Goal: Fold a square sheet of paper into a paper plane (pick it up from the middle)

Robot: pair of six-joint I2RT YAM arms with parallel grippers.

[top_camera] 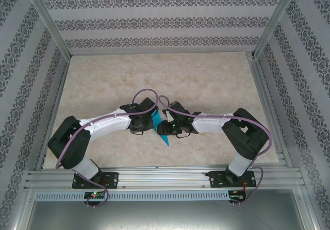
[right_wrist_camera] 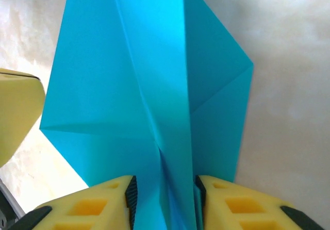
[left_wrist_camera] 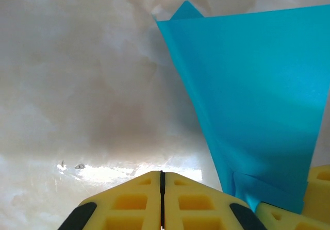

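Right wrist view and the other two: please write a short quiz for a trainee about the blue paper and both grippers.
1. True or false: the left gripper holds the folded turquoise-blue paper sheet.
2. What is between the fingers of the right gripper? A nothing; B the paper; C a pen.
3. Fill in: in the top view the paper is ___ the two grippers.
Key: 1 false; 2 B; 3 between.

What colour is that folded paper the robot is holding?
The paper is plain turquoise-blue. It shows best in the right wrist view.
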